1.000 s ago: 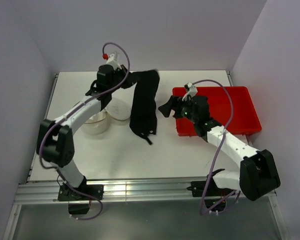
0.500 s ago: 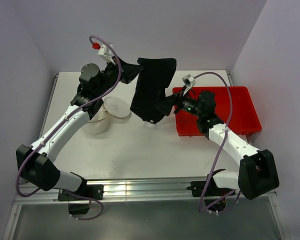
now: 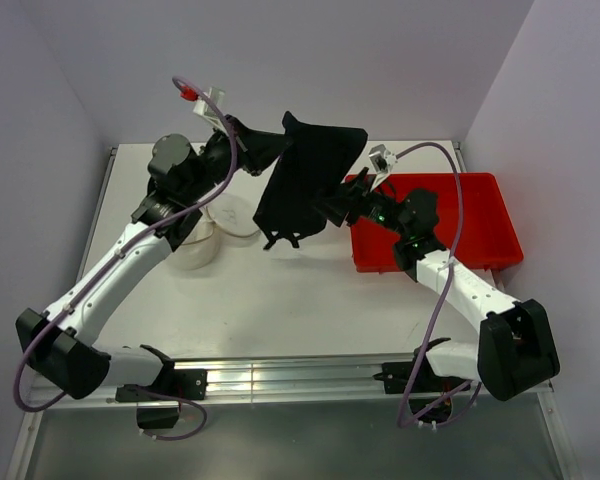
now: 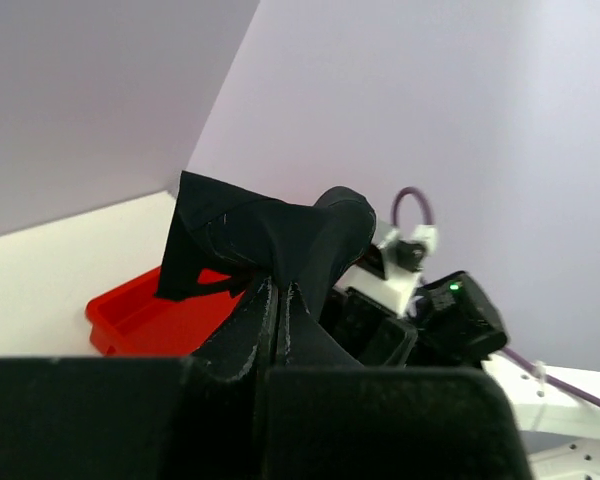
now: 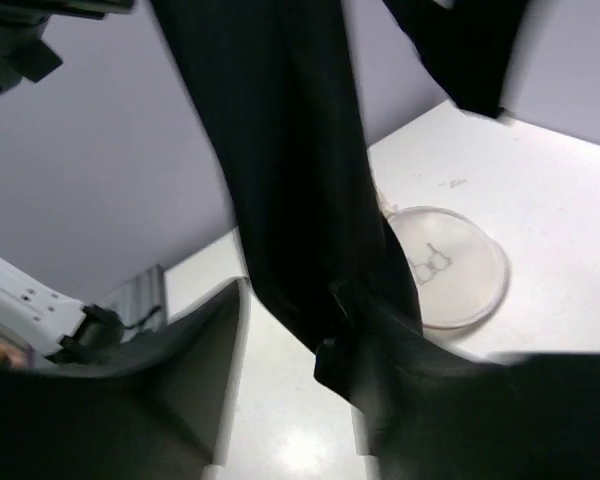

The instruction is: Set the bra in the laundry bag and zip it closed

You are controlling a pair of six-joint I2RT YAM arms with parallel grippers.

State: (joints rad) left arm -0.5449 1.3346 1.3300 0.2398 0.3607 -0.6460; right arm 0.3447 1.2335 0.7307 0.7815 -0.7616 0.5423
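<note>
Bra (image 3: 305,185): a limp black cloth with thin straps trailing from its lower edge, hanging in the air above the white table (image 3: 280,300), between the two arms. Its cups and clasp cannot be made out among the folds. The left gripper (image 4: 280,300) has its fingers pressed together on an upper corner of the cloth. The right gripper (image 3: 332,208) sits at the bra's right edge. In the wrist view its fingers (image 5: 195,340) stand apart with the cloth hanging between them and brushing one side; whether it is gripped is unclear. The laundry bag (image 3: 192,250), a translucent white mesh cylinder, is half hidden by the left arm, with its round lid (image 5: 445,265) lying flat beside it. A red bin (image 3: 470,225) lies under the right arm.
</note>
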